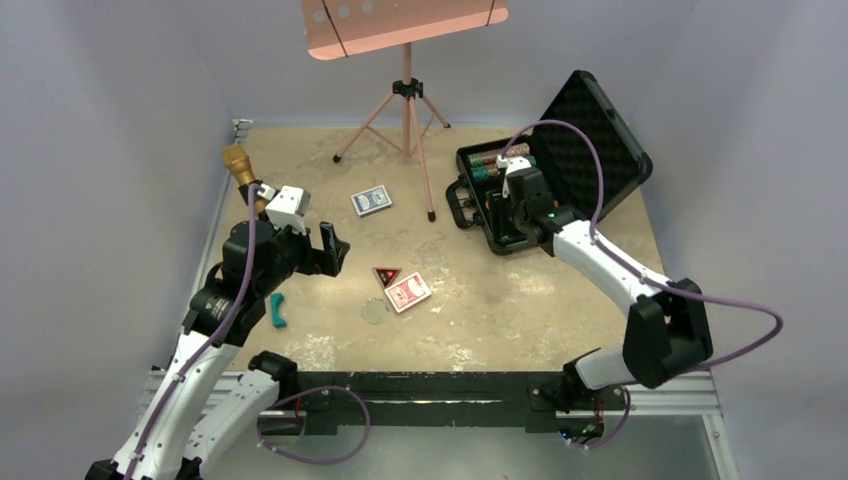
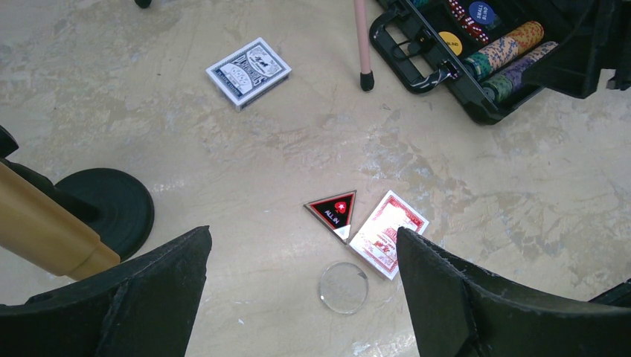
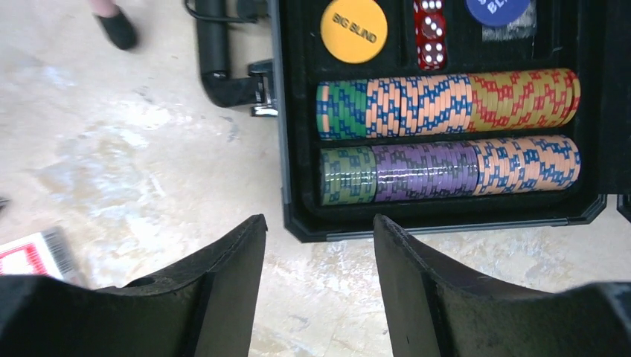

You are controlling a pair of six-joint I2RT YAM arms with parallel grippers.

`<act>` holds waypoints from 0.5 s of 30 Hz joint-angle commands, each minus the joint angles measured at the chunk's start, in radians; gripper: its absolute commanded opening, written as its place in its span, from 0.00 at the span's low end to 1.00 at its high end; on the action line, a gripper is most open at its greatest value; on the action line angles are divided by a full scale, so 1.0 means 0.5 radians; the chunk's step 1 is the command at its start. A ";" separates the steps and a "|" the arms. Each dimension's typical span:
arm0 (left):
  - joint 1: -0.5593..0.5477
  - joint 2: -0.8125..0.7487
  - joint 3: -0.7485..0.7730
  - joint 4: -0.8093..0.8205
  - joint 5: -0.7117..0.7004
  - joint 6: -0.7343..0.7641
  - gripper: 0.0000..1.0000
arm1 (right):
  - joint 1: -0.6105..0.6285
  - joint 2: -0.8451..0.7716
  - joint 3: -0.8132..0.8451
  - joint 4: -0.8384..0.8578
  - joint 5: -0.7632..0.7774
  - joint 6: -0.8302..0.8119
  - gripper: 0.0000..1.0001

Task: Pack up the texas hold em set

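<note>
Well, my left pincer (image 1: 335,250) hangs wide open with nothing in it over the left side of the mottled beige tabletop (image 1: 500,310). A small curved teal piece (image 1: 277,310) lies close beside my left arm, toward the near edge. Just ahead of those fingers lies a clear round disc (image 2: 343,286), right beside a corner of the red card deck (image 2: 388,233). The triangular red-and-black button (image 2: 335,210) touches that deck at one corner.

Bare tabletop runs rightward from this cluster to the black rectangular hard case (image 3: 446,222), leaving room between them. My right pincer (image 3: 318,227) has its fingers apart, gripping nothing, poised above the case's near wall.

Inside, two rows of striped poker chips (image 3: 446,104) lie on edge, filling their troughs end to end. Beyond them sit a yellow round marker (image 3: 353,30) and red dice (image 3: 430,30). The case's handle faces the table's middle, and one foot of the pink tripod music stand (image 1: 408,110) stands near it.

The blue card deck (image 1: 371,201) lies alone left of that foot, well apart from the red deck. The egg-crate foam lid (image 1: 590,140) tilts back toward the far right corner. A gold microphone (image 1: 240,165) stands by the far left edge.
</note>
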 commanded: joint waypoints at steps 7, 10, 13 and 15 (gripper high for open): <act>-0.031 0.060 -0.014 0.078 0.062 0.047 0.93 | 0.006 -0.453 -0.143 0.188 -0.537 0.000 0.60; -0.109 0.151 -0.010 0.074 0.054 0.065 0.92 | 0.006 -0.528 -0.188 0.217 -0.582 0.038 0.60; -0.183 0.268 0.003 0.070 0.015 0.083 0.92 | 0.009 -0.602 -0.284 0.280 -0.654 0.138 0.59; -0.237 0.368 0.014 0.072 -0.016 0.095 0.91 | 0.014 -0.663 -0.379 0.371 -0.757 0.205 0.59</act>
